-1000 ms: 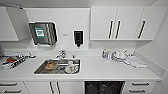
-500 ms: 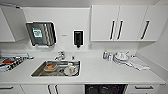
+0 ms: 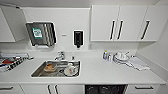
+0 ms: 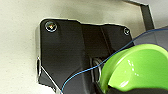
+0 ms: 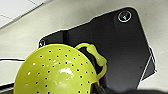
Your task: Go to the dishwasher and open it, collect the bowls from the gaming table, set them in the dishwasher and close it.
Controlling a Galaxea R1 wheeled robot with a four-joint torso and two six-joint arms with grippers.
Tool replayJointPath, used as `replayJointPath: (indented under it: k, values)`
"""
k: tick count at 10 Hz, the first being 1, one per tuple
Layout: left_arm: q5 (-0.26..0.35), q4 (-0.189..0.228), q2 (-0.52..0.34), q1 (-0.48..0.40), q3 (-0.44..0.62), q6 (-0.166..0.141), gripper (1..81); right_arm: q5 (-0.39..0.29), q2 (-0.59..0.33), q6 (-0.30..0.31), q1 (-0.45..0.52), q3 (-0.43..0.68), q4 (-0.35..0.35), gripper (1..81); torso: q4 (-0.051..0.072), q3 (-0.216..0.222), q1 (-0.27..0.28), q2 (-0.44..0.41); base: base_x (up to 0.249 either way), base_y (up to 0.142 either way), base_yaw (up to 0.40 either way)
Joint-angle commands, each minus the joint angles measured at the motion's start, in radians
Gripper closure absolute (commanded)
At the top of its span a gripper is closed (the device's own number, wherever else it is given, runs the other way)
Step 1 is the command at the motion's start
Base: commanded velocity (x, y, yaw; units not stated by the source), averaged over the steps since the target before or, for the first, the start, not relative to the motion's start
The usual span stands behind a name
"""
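Observation:
A lime green bowl (image 4: 140, 67) shows large in the left wrist view, with my left gripper (image 4: 125, 90) shut on its rim above a pale floor. In the right wrist view a yellow-green perforated bowl (image 5: 55, 72) with a loop handle is held by my right gripper (image 5: 100, 89). In the head view the dishwasher (image 3: 105, 89) is a dark open bay under the white worktop, right of the sink. The gaming table is out of view.
A steel sink (image 3: 57, 68) holds dirty dishes. White crockery (image 3: 121, 57) and a cloth sit on the worktop (image 3: 105, 72) to the right, and a tray of items (image 3: 10, 62) on the left. Wall cupboards (image 3: 120, 23), a towel dispenser (image 3: 41, 33) and a soap dispenser (image 3: 78, 38) hang above.
The whole head picture has shifted a little, so the camera has moved slightly towards the counter. The things on the worktop have not moved.

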Motion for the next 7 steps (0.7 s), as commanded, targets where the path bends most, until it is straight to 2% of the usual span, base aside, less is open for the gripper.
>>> replayJointPath:
  k: [1, 2, 4, 6, 7]
  values:
    - [0.018, 0.011, -0.023, -0.030, -0.002, -0.001, 81.1, -0.035, -0.061, 0.000, 0.036, 0.050, -0.010, 81.1, 0.000, 0.000, 0.000, 0.000, 0.000, 0.000, 0.000]
    - [-0.028, 0.011, -0.031, -0.023, -0.002, -0.001, 81.1, -0.035, -0.097, 0.003, 0.032, 0.088, -0.008, 81.1, 0.000, 0.000, 0.000, 0.000, 0.000, 0.000, 0.000]
    - [-0.054, 0.011, -0.046, -0.019, 0.001, -0.004, 81.1, -0.030, -0.160, 0.004, 0.029, 0.153, -0.005, 81.1, 0.000, 0.000, 0.000, 0.000, 0.000, 0.000, 0.000]
    - [-0.066, 0.013, -0.087, -0.014, 0.058, -0.012, 81.1, -0.020, -0.183, 0.006, 0.029, 0.159, -0.002, 81.1, 0.000, -0.087, 0.000, 0.000, 0.000, 0.000, 0.000]
    - [-0.066, 0.011, -0.119, -0.013, 0.114, -0.012, 81.1, -0.020, -0.183, 0.006, 0.030, 0.156, -0.005, 81.1, 0.000, -0.102, 0.000, 0.000, 0.000, 0.000, 0.000]
